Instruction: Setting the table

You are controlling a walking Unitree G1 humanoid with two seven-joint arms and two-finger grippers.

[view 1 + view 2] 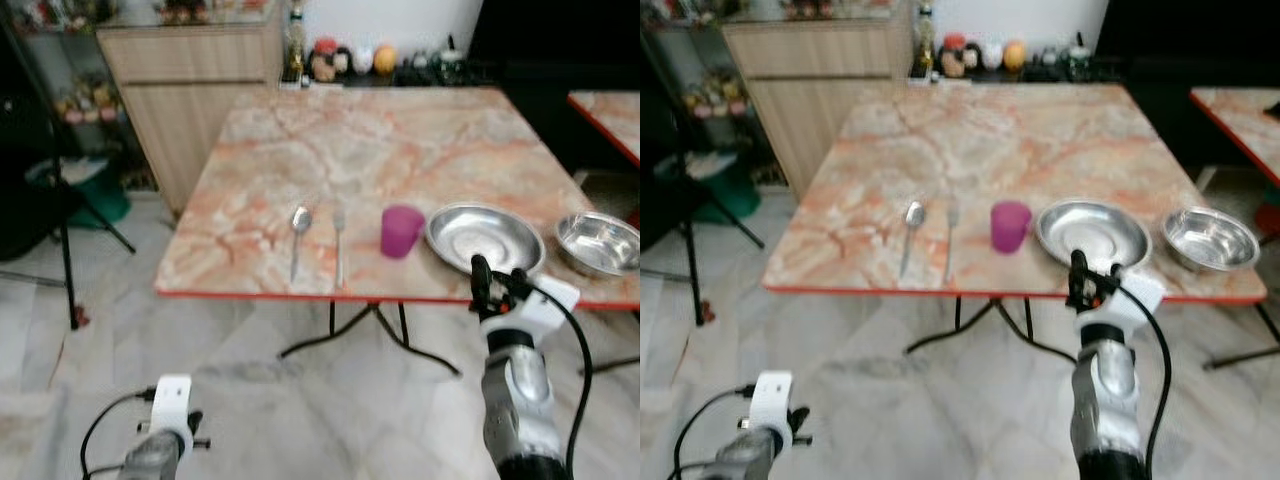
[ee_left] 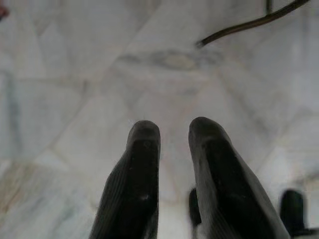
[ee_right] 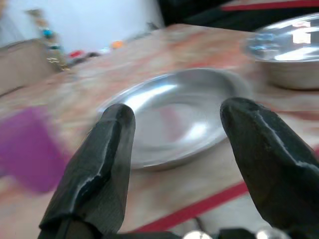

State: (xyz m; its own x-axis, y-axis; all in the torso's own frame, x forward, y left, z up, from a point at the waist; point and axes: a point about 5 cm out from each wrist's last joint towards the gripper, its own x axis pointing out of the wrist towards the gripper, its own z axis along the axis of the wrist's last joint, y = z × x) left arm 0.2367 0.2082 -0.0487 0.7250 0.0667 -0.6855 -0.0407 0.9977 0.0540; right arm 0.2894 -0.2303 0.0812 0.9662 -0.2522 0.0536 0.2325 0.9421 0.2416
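Cutlery lies on the near left part of the marble-patterned table [image 1: 400, 140]: a spoon [image 1: 298, 238] and a fork [image 1: 339, 244], side by side and close to parallel, their long axes running from the near edge toward the far edge, bowl and tines pointing away from the robot, handles toward it. To their right stands a purple cup [image 1: 401, 230], upright, mouth up. Just right of the cup sits a shallow steel plate [image 1: 484, 238], and further right, near the table's right corner, a deeper steel bowl [image 1: 598, 242], apart from the plate. All five things line up along the near edge, which is trimmed in red.

The right gripper [image 3: 177, 132] is raised in front of that near edge, level with the plate, its two black fingers spread wide with nothing between them; in the right wrist view the plate shows through the gap, with the cup off to one side and the bowl to the other. The left gripper [image 2: 173, 137] hangs low over the pale marble floor [image 1: 250, 400], fingers only narrowly apart and empty.

The far half of the table is bare. A wooden cabinet [image 1: 190, 90] stands beyond the table's left corner, small jars and ornaments [image 1: 350, 60] sit behind the far edge, and a black folding chair stands on the floor to the left. A second red-edged table [image 1: 610, 115] shows at the right.
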